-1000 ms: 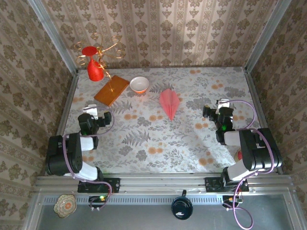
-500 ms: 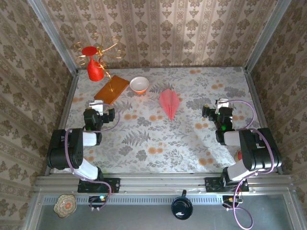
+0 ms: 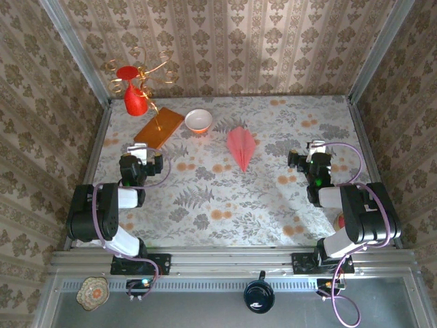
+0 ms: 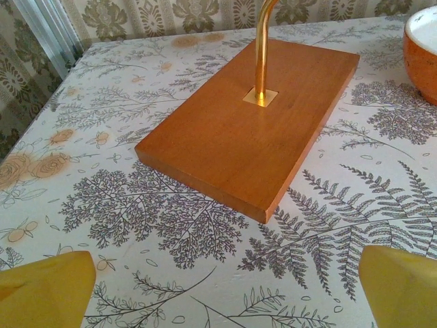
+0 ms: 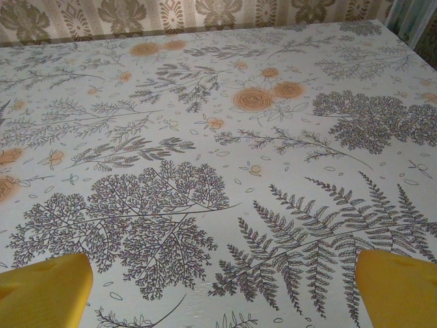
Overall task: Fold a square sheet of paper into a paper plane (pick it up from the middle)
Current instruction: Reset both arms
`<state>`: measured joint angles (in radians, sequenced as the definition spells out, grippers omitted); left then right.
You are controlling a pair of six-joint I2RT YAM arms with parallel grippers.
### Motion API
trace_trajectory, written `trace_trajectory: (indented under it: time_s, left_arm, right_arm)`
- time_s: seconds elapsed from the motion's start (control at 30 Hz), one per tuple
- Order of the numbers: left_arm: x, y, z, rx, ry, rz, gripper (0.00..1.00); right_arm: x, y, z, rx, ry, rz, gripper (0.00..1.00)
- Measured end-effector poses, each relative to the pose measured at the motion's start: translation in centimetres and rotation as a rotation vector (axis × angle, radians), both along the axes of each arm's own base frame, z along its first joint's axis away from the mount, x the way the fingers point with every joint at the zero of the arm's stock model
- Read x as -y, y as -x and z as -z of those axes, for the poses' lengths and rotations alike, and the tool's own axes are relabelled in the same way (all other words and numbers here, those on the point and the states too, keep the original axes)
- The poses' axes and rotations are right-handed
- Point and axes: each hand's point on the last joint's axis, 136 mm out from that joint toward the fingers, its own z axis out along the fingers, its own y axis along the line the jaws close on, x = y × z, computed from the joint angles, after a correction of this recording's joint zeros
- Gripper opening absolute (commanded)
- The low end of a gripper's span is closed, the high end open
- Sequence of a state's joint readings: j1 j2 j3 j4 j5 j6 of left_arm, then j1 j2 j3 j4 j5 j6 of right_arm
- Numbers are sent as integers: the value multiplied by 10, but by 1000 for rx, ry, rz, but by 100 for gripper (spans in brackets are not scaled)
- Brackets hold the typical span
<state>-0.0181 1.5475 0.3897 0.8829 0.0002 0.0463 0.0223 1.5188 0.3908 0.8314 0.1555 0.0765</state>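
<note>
Bases of both arms sit at the bottom edge of the top view, on the near rail of the flower-patterned bench (image 3: 225, 205). Left tool (image 3: 140, 152) rests low over the bench at the left of the frame. In its wrist view (image 4: 225, 287) the two yellow fingertips (image 4: 44, 287) stand spread wide at the lower corners, with nothing between them. Right tool (image 3: 315, 147) rests at the right of the frame. It is likewise spread (image 5: 222, 287), with bare patterned surface between its fingertips (image 5: 48, 290).

Paper plane (image 3: 241, 147), pink-red, lies flat at the centre of the bench, between the two tools and well apart from each. Its pointed nose is directed toward the bottom of the frame and a ridge line runs along its middle.

Wooden board (image 3: 159, 128) lies just beyond the left tool, in the upper left. A brass rod (image 4: 263, 41) rises from a square plate in the board (image 4: 252, 123). White bowl (image 3: 199, 121), orange outside, stands just right of the board (image 4: 423, 41). Red goblet hangs upside down from the brass rack on the board, in the upper-left corner.
</note>
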Motion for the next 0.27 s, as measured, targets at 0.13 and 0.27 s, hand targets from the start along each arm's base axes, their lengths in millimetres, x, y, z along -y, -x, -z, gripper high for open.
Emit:
trace_trajectory:
  time_s: [0.13, 0.27]
  left_arm:
    - [0, 0, 1, -3, 0, 0, 100]
    - [0, 1, 2, -10, 0, 0, 100]
  right_arm:
    - [0, 0, 0, 0, 0, 0, 100]
    - [0, 0, 0, 0, 0, 0, 100]
